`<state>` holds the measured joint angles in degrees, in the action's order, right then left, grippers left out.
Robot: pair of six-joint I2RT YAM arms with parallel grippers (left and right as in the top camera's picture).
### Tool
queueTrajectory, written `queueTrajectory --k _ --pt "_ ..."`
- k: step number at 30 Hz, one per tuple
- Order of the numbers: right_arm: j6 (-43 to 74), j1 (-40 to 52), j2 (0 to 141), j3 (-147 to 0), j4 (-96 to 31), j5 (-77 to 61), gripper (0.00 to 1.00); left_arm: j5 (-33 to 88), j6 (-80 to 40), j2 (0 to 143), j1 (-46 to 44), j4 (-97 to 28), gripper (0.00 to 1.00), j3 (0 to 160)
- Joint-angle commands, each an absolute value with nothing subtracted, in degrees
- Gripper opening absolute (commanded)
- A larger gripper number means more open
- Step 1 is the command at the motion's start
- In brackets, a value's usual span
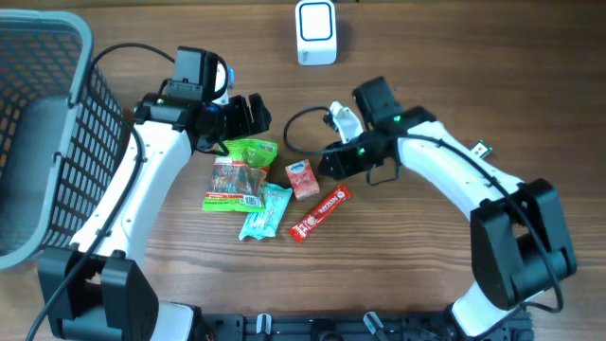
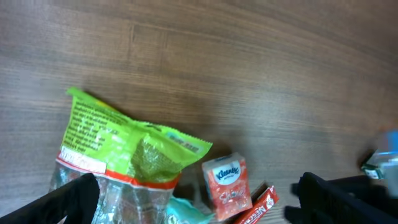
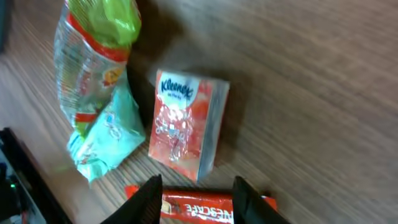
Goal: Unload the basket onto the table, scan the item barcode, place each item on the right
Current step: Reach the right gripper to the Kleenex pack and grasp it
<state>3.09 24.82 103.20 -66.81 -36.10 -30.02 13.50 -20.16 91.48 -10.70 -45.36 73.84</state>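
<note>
Several items lie mid-table: a green-topped clear snack bag (image 1: pixel 241 170) (image 2: pixel 124 146) (image 3: pixel 93 56), a teal packet (image 1: pixel 265 210) (image 3: pixel 106 140), a red Kleenex tissue pack (image 1: pixel 302 178) (image 2: pixel 227 183) (image 3: pixel 183 121) and a red Nescafe stick (image 1: pixel 320 213) (image 3: pixel 199 208). My right gripper (image 1: pixel 327 163) (image 3: pixel 197 180) hovers just right of the tissue pack. Its jaws stand apart, with the stick showing between them and nothing gripped. My left gripper (image 1: pixel 251 116) (image 2: pixel 199 205) is wide open above the snack bag's far end, holding nothing. A white scanner (image 1: pixel 315 31) stands at the table's far edge.
A grey mesh basket (image 1: pixel 57 57) fills the left side, close to the left arm. A black cable (image 1: pixel 294 123) loops in the air from the right arm's wrist. Bare wood lies right of the items and toward the front edge.
</note>
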Motion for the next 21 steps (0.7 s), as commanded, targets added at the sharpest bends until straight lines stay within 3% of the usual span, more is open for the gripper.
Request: queueTrajectory --k 1,10,14,16,21 --pt "5.26 27.00 103.57 -65.32 -34.04 -30.37 0.37 13.58 -19.90 90.65 -10.46 -44.18 1.00 73.95" --pt "12.21 30.33 103.70 -65.32 -30.00 -23.53 0.27 10.37 -20.56 90.76 -8.32 -45.84 1.00 73.93" --pt "12.19 30.37 104.16 -65.25 -30.00 -23.57 0.29 10.39 -20.58 90.78 -6.37 -47.92 1.00 73.73" --pt "12.21 30.37 105.56 -65.25 -29.89 -24.03 0.34 10.39 -20.58 90.91 -5.41 -48.03 1.00 73.36" --pt "14.63 30.37 106.56 -65.25 -29.56 -24.97 0.34 10.37 -20.56 92.38 -5.28 -48.27 1.00 73.34"
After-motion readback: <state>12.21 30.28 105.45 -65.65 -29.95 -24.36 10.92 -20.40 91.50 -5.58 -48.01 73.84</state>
